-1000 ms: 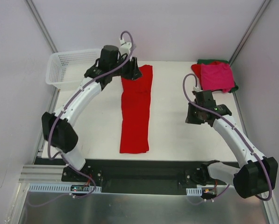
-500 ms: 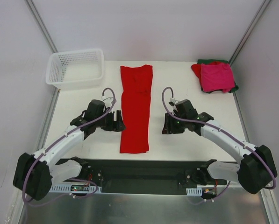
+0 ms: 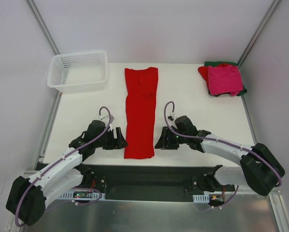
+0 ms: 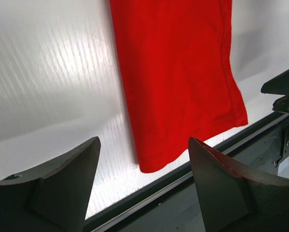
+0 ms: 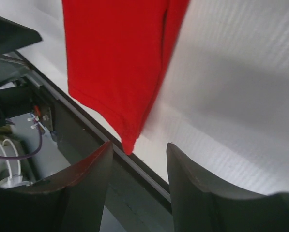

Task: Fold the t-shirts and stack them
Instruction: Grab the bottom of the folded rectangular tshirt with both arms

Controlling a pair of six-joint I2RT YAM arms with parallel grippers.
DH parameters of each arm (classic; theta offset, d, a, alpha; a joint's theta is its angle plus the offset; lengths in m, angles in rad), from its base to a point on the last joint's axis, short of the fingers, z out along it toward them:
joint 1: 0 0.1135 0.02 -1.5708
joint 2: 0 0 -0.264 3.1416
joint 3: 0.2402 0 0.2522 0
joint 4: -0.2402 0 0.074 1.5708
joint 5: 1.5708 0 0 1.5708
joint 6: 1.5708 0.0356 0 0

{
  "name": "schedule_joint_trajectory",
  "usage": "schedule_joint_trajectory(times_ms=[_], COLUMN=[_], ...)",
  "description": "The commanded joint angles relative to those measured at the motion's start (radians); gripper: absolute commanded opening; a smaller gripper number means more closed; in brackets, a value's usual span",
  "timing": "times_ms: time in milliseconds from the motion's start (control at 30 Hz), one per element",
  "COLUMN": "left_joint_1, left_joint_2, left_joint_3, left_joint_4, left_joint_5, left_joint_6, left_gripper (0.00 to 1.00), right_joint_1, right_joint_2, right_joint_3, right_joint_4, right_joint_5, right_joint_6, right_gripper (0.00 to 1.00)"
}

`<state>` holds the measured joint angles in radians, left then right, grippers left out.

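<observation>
- T-shirt [image 3: 141, 111], bright red, lies flat as a long narrow strip down the middle of the table [image 3: 86, 106], with one short end at the near edge.
- It looks like soft, light cloth, likely to sag and slide. Each near corner probably wants a pinch through all layers, both taken together.
- Left gripper [image 3: 121, 140] sits just beside the near left corner and right gripper [image 3: 159, 142] just beside the near right corner. Both have their fingers spread and hold nothing.
- A folded stack sits in the far right corner, well apart: magenta-pink shirt [image 3: 225, 79] on top of a red shirt [image 3: 202, 71] and a dark green shirt [image 3: 213, 63].
- White mesh basket [image 3: 79, 70] stands at the far left, clear of the fold path. The table's near lip lies close under the hem.
</observation>
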<state>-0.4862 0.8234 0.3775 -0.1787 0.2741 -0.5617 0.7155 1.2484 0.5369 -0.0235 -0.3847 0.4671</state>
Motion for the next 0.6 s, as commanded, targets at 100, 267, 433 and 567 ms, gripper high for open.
schedule_joint_trajectory(times_ms=[100,267,433,567], left_joint_1=[-0.052,-0.109,-0.123,-0.127], left_joint_2=[0.003,0.034,0.056,0.068], left_joint_3=[-0.080,-0.103,-0.127,-0.135], left_joint_4=[0.067,0.096,0.133,0.147], left_joint_5=[-0.035,-0.055,-0.056,-0.047], left_joint_6=[-0.083,-0.104,-0.112,-0.110], left_gripper=[0.73,0.73,0.73,0.73], right_joint_1=[0.074,0.104,0.128,0.137], right_joint_2=[0.039,0.039,0.032,0.034], right_joint_3=[-0.020,-0.026,-0.038,-0.054], right_joint_4=[0.198,0.180,0.159,0.142], right_joint_5=[-0.033,-0.008,0.023,0.058], right_joint_6=[0.123,0.133,0.136,0.140], right_gripper=[0.52,0.51,0.51,0.52])
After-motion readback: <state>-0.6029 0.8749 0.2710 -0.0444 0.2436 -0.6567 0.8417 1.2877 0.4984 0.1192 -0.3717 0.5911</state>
